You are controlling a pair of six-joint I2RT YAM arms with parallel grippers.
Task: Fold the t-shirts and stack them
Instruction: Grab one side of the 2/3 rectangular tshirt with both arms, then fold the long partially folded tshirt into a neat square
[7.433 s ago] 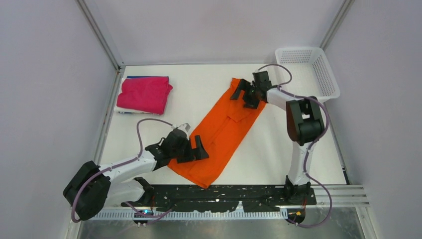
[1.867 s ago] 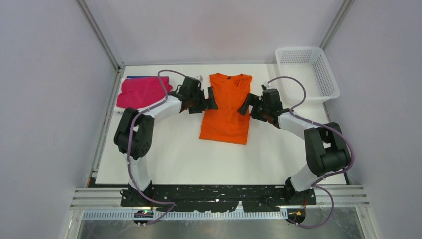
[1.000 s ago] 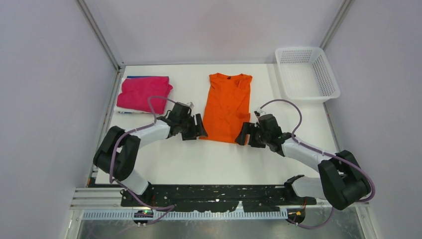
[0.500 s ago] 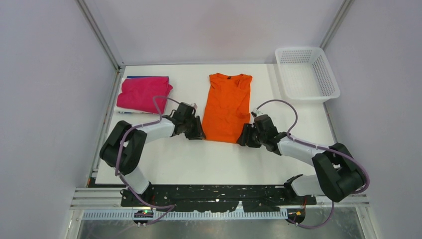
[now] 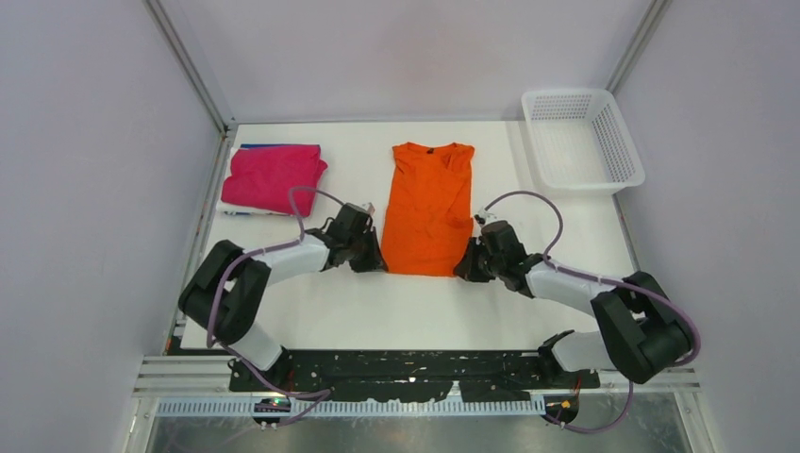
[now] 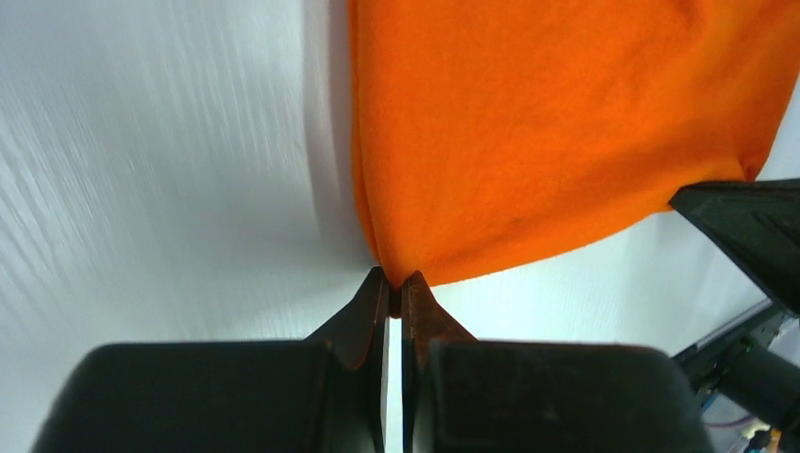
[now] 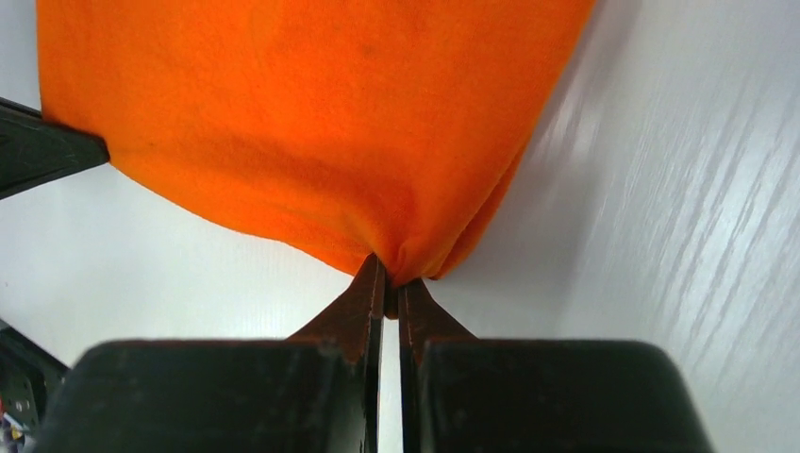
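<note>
The left gripper (image 5: 375,260) and right gripper (image 5: 465,267) have clamped the orange t-shirt (image 5: 429,212) at its near hem corners. The pink t-shirt (image 5: 274,177) seems already folded; the orange one's last fold and stacking remain.

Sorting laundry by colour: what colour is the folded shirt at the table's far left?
The folded shirt is magenta-pink, clearest in the top external view.

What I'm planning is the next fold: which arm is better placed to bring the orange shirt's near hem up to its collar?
Neither alone, probably. The left gripper pinches the near left corner of the orange t-shirt, the right gripper its near right corner; both are shut. Lifting together looks best.
</note>
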